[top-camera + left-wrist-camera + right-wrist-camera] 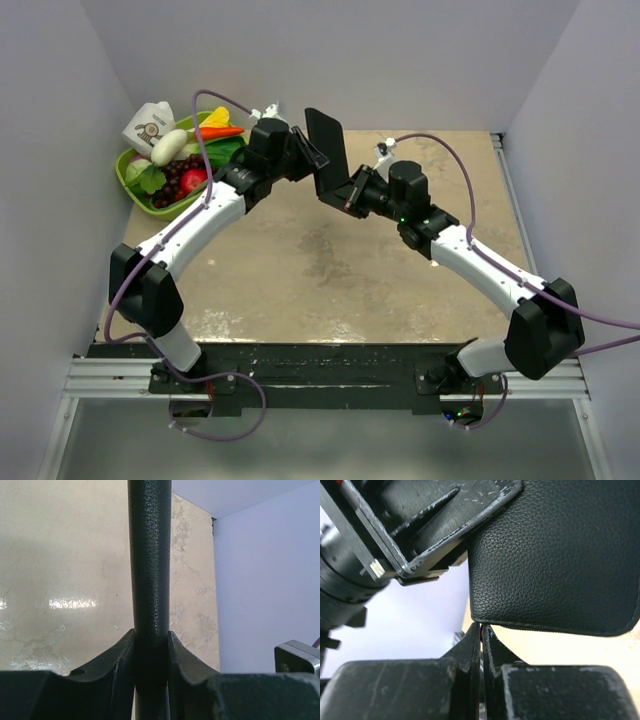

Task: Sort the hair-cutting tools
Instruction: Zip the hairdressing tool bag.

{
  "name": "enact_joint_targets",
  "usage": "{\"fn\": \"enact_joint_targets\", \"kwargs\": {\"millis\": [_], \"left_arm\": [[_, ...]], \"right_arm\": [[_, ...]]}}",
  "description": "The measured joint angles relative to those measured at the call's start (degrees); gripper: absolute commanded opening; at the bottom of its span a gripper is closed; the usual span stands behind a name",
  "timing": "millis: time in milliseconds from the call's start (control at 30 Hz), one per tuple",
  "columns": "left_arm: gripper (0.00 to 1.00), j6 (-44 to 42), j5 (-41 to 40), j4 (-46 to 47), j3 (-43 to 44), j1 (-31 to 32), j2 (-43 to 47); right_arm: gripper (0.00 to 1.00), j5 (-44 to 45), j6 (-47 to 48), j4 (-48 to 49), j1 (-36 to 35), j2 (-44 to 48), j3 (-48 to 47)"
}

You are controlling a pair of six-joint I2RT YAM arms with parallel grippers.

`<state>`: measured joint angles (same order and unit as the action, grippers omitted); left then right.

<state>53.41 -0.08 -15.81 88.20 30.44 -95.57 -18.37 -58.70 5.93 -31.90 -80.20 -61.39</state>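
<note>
A flat black leather-look case [326, 150] is held upright in the air above the far middle of the table. My left gripper [312, 152] is shut on its edge; in the left wrist view the case [149, 555] runs up between the closed jaws of that gripper [151, 640]. My right gripper [338, 195] is shut at the case's lower corner. In the right wrist view its gripper [481, 627] pinches the zip seam of the case [555, 555], with the left gripper [420, 525] above. The scissors and comb are hidden.
A green basket [128, 182] of toy fruit and vegetables sits at the far left, with a white carton [150, 125] behind it. The beige tabletop [330, 280] is walled on the left, the right and the back.
</note>
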Motion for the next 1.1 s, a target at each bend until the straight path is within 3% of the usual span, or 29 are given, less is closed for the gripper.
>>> {"fn": "enact_joint_targets", "kwargs": {"millis": [267, 700, 1100], "left_arm": [[0.0, 0.0, 4.5, -2.2, 0.1, -0.5, -0.5], [0.0, -1.0, 9.7, -4.4, 1.6, -1.2, -1.5], [0.0, -2.0, 12.9, -5.2, 3.0, -1.6, -3.6]], "right_arm": [[0.0, -3.9, 10.8, -3.8, 0.1, 0.0, -0.2], [0.0, -3.0, 28.5, -14.5, 0.1, 0.0, -2.8], [0.0, -0.3, 32.0, -17.3, 0.1, 0.5, -2.5]]}}
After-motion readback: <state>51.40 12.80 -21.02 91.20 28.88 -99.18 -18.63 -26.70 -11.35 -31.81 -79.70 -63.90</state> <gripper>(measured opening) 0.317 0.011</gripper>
